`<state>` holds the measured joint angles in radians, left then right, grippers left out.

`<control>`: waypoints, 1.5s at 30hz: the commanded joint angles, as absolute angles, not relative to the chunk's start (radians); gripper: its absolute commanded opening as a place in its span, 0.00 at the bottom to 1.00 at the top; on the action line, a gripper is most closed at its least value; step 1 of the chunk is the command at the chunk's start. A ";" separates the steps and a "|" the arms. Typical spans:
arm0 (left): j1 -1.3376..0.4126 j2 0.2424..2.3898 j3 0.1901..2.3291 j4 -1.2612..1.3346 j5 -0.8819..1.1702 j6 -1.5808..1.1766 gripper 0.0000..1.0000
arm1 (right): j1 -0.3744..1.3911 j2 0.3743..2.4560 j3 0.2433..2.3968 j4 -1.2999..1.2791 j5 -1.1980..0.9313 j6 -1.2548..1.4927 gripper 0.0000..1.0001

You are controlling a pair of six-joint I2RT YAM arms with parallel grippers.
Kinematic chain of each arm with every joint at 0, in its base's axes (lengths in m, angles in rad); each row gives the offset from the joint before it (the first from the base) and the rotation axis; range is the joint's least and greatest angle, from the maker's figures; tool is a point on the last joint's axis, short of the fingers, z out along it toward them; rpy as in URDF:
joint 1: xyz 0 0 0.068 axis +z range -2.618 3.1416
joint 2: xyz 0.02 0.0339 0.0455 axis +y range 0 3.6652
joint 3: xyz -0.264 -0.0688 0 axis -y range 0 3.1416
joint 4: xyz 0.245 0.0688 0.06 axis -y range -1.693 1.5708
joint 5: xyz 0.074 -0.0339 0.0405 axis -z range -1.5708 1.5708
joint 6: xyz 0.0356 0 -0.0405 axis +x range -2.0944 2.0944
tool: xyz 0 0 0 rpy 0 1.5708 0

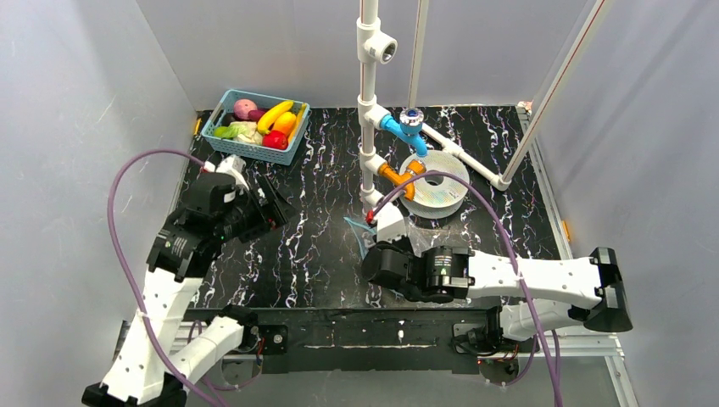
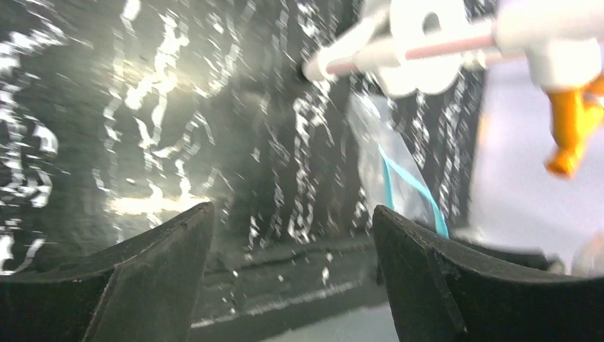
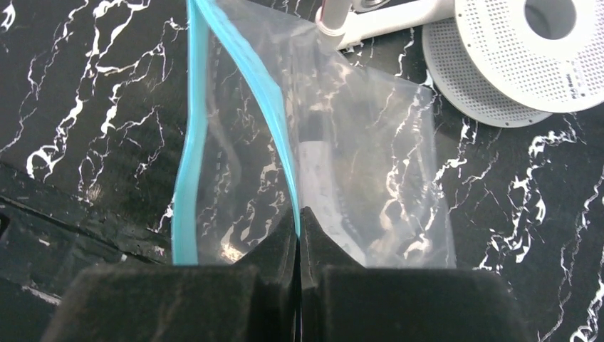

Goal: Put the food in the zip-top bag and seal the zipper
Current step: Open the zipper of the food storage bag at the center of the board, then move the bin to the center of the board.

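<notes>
Our right gripper (image 3: 299, 226) pinches the zipper (image 3: 274, 121), lifting the zip-top bag (image 3: 377, 178) at mid-table. The left gripper (image 2: 292, 210) gapes, empty. The food (image 1: 270, 121) lies in the basket (image 1: 250, 153) at the far left corner; we judge nothing is bagged yet.

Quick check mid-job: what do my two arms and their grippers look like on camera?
Both the left arm and right arm are white shells joined by black motor housings. A purple cable loops along each one. The left gripper and right gripper have matte black, wedge-shaped fingers. No markings are legible.
</notes>
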<state>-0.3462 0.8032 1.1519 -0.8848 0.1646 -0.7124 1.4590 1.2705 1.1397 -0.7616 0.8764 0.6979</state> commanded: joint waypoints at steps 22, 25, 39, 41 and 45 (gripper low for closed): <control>-0.002 1.841 1.400 0.161 -0.078 -0.527 0.30 | 1.323 1.003 0.925 -0.539 0.759 0.612 0.01; -0.002 1.945 1.508 0.101 -0.125 -0.492 0.18 | 1.318 0.989 0.923 -0.553 0.787 0.611 0.01; 0.033 2.062 1.584 -0.065 -0.248 -0.426 0.08 | 1.283 0.983 0.920 -0.558 0.792 0.596 0.01; 0.041 2.089 1.621 -0.134 -0.271 -0.424 0.11 | 1.281 0.985 0.924 -0.557 0.793 0.593 0.01; 0.061 2.190 1.796 -0.360 -0.248 -0.403 0.15 | 1.278 0.984 0.925 -0.559 0.788 0.597 0.01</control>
<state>0.0376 2.1189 1.6680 -0.1108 -0.2096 -0.4435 1.2861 0.9886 0.9180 -0.5789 0.7643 0.5991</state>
